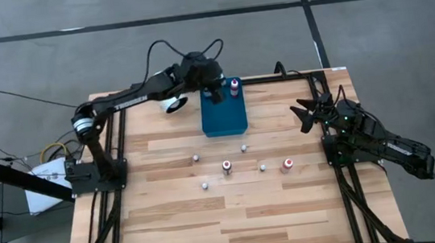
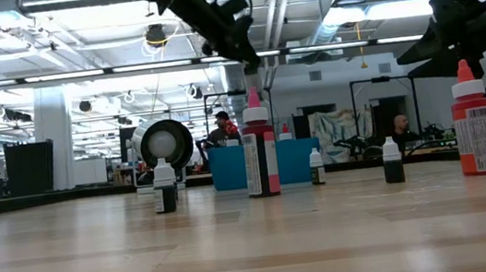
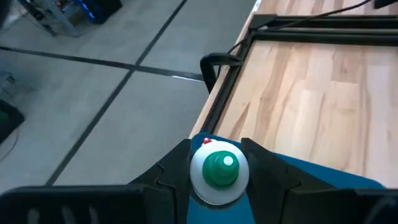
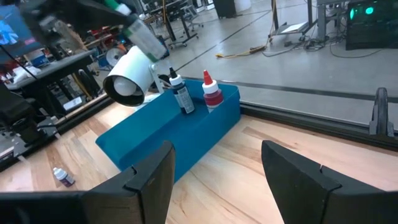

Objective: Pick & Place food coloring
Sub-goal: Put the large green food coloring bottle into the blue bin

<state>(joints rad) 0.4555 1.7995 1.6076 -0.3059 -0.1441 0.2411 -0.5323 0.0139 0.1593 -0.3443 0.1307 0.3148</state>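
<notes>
Table (image 1: 179, 222): pale wood planks, smooth satin face with visible grain, edged by a matt black metal frame (image 3: 214, 93). My left gripper (image 3: 219, 168) has matt black plastic fingers, closed on a green-capped bottle (image 3: 219, 171) of glossy white plastic; my right gripper (image 4: 214, 180) looks the same matt black. Blue tray (image 4: 180, 124): smooth, matt, plastic-looking; white cylinder (image 4: 134, 78) smooth, faint sheen.

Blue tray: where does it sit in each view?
High: blue tray in the upper middle of the picture.
Low: tray at the back, centre.
Left wrist: tray under the held green-capped bottle.
Right wrist: tray straight ahead.
Landmark: white roll beside it, absent only from the left wrist.
</notes>
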